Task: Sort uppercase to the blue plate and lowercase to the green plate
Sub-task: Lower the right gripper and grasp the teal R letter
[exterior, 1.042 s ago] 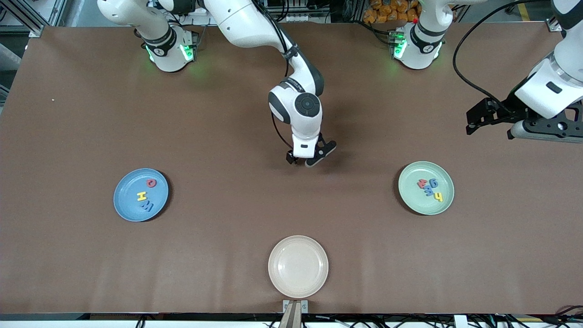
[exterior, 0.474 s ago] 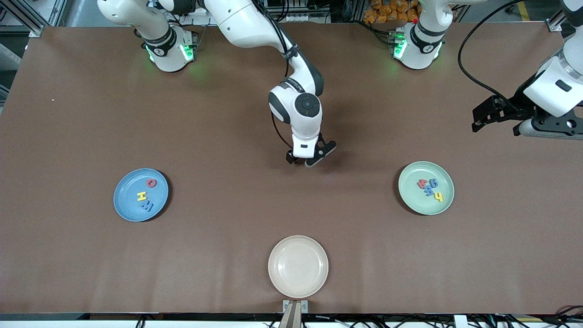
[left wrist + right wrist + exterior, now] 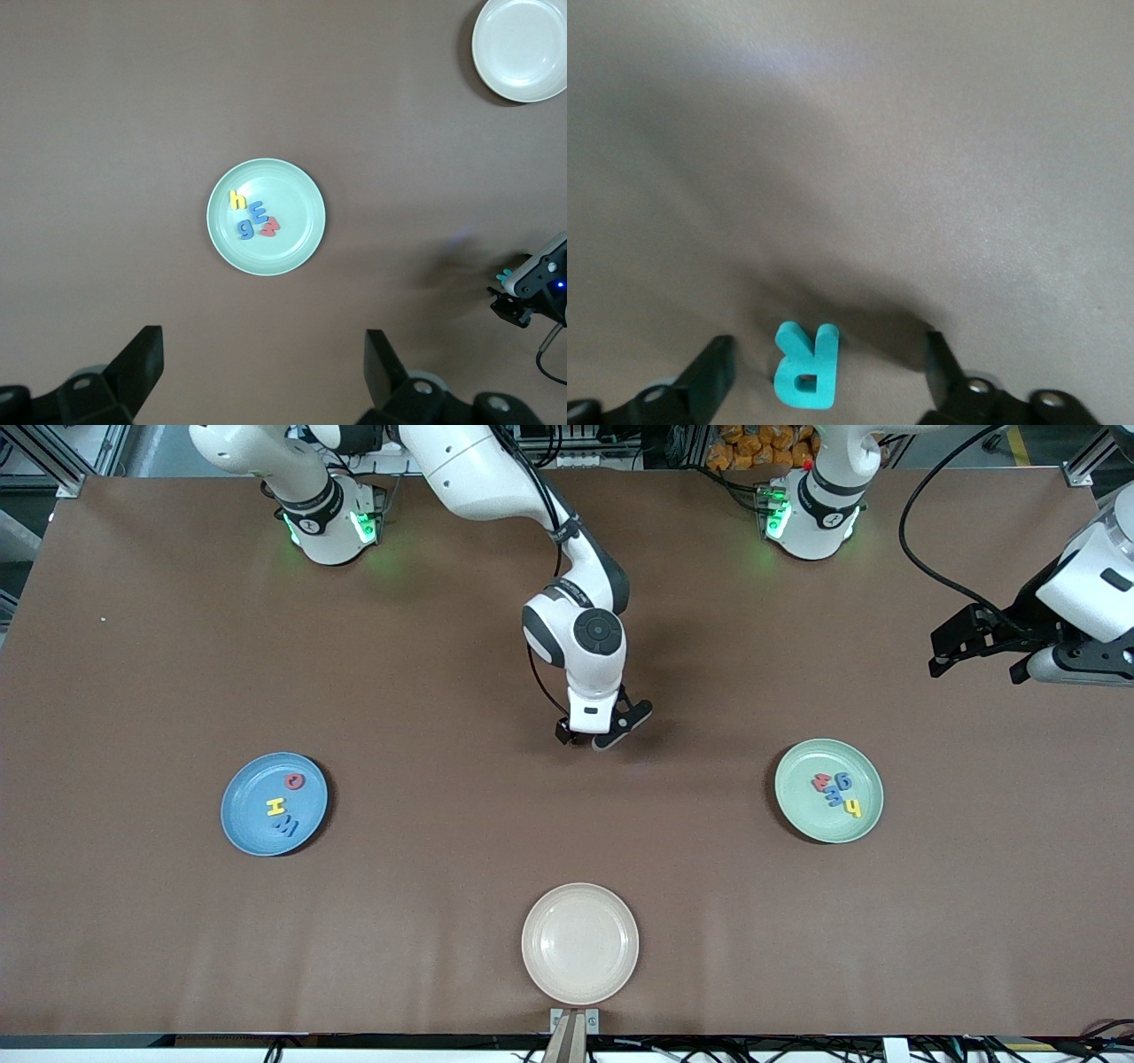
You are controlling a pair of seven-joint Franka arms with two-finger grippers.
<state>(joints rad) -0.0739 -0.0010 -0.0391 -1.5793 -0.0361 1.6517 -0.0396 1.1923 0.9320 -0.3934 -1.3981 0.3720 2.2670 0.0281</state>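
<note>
Change: the left arm, at its own end of the table, has drawn back a little over the last second and now sits higher and closer to the table edge; the right arm has stayed in almost the same place in the middle of the table.
Meaning for the task: I judge that the left arm is finished with its part, and the last letter is now the right arm's work.
Right gripper [image 3: 592,737]: low over the middle of the table, pointing down; in the right wrist view the fingers [image 3: 709,376] stand apart on both sides of the teal R [image 3: 804,364], which lies flat on the table and is not clamped.
Left gripper [image 3: 974,642]: up in the air over the bare table, above the area close to the green plate [image 3: 864,819]; its fingers are wide apart and hold nothing; this arm waits.
Blue plate [image 3: 244,824]: toward the right arm's end; it holds the red Q [image 3: 294,781], the yellow H [image 3: 275,807] and the blue M [image 3: 287,827].
Green plate, content: the red w [image 3: 820,782], the blue g [image 3: 843,781], the blue m [image 3: 834,797] and the yellow h [image 3: 852,809].
Cream plate [image 3: 580,943]: nearest to the front camera, with nothing in it.
Remaining: only the R must go to the blue plate, as I judge.
</note>
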